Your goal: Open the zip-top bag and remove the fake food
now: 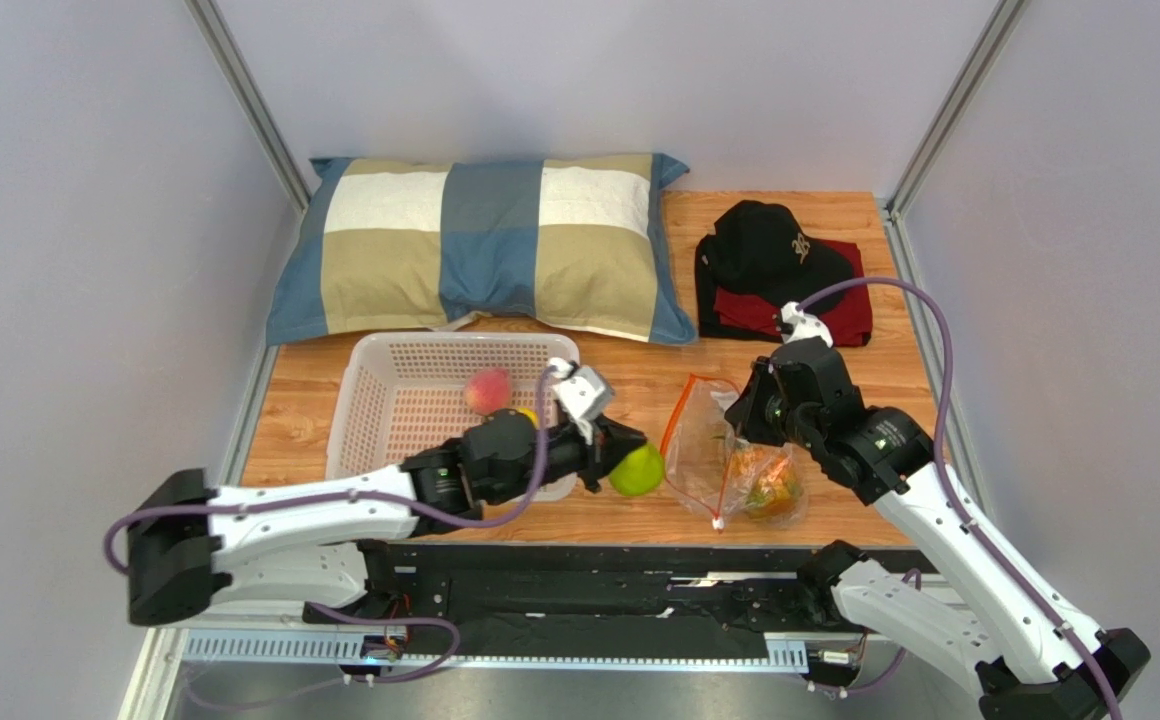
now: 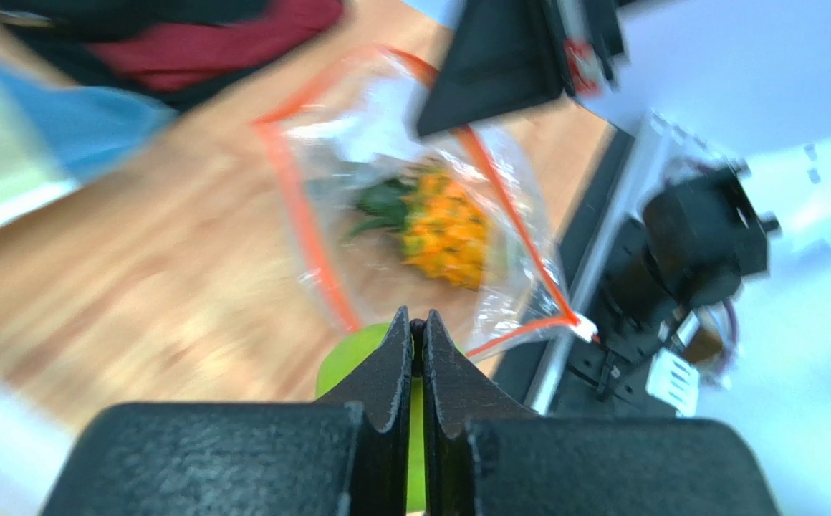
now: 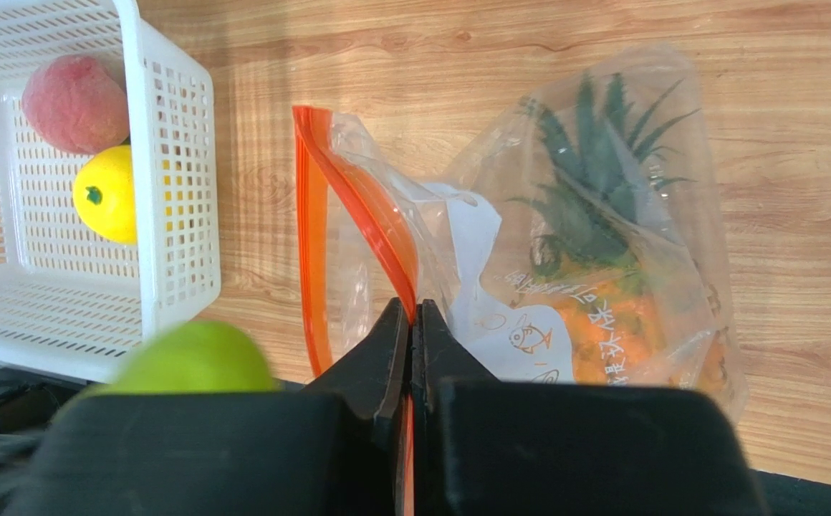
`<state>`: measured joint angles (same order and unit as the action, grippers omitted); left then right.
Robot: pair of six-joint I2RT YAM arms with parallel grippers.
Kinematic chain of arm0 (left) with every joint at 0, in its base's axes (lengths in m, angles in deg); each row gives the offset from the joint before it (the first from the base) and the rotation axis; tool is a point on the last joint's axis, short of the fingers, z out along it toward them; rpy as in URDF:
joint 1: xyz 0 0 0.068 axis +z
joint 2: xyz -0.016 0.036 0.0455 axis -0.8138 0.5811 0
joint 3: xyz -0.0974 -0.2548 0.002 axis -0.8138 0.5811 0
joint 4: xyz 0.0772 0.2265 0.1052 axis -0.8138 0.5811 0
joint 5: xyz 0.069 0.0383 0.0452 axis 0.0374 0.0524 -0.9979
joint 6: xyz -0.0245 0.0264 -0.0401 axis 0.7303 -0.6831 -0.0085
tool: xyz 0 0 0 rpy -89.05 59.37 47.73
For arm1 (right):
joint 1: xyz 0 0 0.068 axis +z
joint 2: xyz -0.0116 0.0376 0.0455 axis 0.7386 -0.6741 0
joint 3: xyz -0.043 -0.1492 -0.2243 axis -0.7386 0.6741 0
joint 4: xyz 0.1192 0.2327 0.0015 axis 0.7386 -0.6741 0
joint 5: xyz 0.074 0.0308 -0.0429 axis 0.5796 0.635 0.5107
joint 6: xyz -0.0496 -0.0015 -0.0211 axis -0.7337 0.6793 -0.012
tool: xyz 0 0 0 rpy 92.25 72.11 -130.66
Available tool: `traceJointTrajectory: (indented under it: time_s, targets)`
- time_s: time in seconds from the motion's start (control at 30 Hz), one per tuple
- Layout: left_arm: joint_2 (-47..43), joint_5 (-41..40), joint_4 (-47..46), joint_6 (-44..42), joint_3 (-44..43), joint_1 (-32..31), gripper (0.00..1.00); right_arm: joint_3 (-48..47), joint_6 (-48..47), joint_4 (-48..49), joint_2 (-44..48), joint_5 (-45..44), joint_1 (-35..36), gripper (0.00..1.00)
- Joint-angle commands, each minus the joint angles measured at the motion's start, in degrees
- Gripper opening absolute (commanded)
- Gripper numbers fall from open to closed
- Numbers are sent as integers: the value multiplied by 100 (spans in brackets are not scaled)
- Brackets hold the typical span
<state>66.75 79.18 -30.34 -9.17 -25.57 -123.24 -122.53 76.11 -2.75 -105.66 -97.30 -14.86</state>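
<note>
The zip-top bag (image 1: pixel 721 450) lies open on the wood table right of centre, with the small orange pineapple (image 1: pixel 770 488) inside. My right gripper (image 1: pixel 744 413) is shut on the bag's red-orange zip strip (image 3: pixel 388 242) and holds that edge up. My left gripper (image 1: pixel 619 450) is shut on the green apple (image 1: pixel 637 473), pinching it at the stem just left of the bag mouth. The apple (image 2: pixel 350 355) shows below my closed fingertips (image 2: pixel 417 319). The pink-red peach (image 3: pixel 73 102) and yellow citrus (image 3: pixel 108 194) lie in the white basket (image 3: pixel 178 161).
The white perforated basket (image 1: pixel 376 360) stands left of the bag. A plaid pillow (image 1: pixel 481 248) lies along the back. A black cap (image 1: pixel 764 240) sits on a red cloth (image 1: pixel 842 308) at the back right. The black rail runs along the near edge.
</note>
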Motion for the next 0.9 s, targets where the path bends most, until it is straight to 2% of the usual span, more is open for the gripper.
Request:
traceJointTrajectory:
  time_s: [0.0,0.03,0.13,0.2,0.33,0.43,0.47,0.5,0.53,0.57,0.6,0.63,0.67,0.73,0.77,0.8,0.83,0.87]
  targets:
    - [-1311,-2446,2152,572,-71,196,0,49,-104,204,64,186,-23,0]
    - [-1445,-2670,2869,775,-62,319,0,58,-104,221,46,194,-23,0]
    - [-1798,-2857,3926,1549,8,1083,0,67,-104,265,11,317,-23,0]
    - [-1868,-2944,4307,1996,113,1550,0,49,-104,327,-6,423,-23,0]
    - [-1895,-3770,5167,2674,271,1692,0,-13,-130,283,-24,458,-23,0]
    - [-1930,-3956,5136,2922,447,1700,0,-30,-139,274,-15,484,-23,0]
    - [-1921,-3886,5057,2904,543,1692,12,-30,-121,274,-24,485,-23,0]
    - [-1921,-3842,4977,2887,570,1692,45,-22,-130,274,-24,502,-23,0]
    - [-1912,-3781,4872,2904,579,1700,60,-13,-121,283,-33,546,-23,0]
    - [-1904,-3571,4793,2896,579,1692,72,-13,-121,283,-42,564,-23,0]
    - [-1912,-3395,4688,2748,571,1692,79,-21,-95,283,-50,590,-23,0]
    - [-1912,-3158,4373,2624,544,1692,79,-13,-103,292,-59,642,-23,0]
    - [-1938,-2521,4153,2484,553,1692,79,-13,-95,309,-59,686,-23,0]
    - [-1974,-1640,3126,1922,631,1692,76,-13,-60,353,-85,939,-23,0]
    - [-1974,-670,2713,1624,684,1692,66,-21,-34,405,-94,1020,-23,0]
    - [-1974,-164,1856,1543,719,1692,61,-13,-25,432,-120,1108,-23,0]
    - [-1896,737,1430,1490,798,1692,58,-39,-7,458,-129,1265,-23,0]
    - [-1825,1094,1017,1594,825,1692,57,-39,11,485,-138,1336,-15,0]
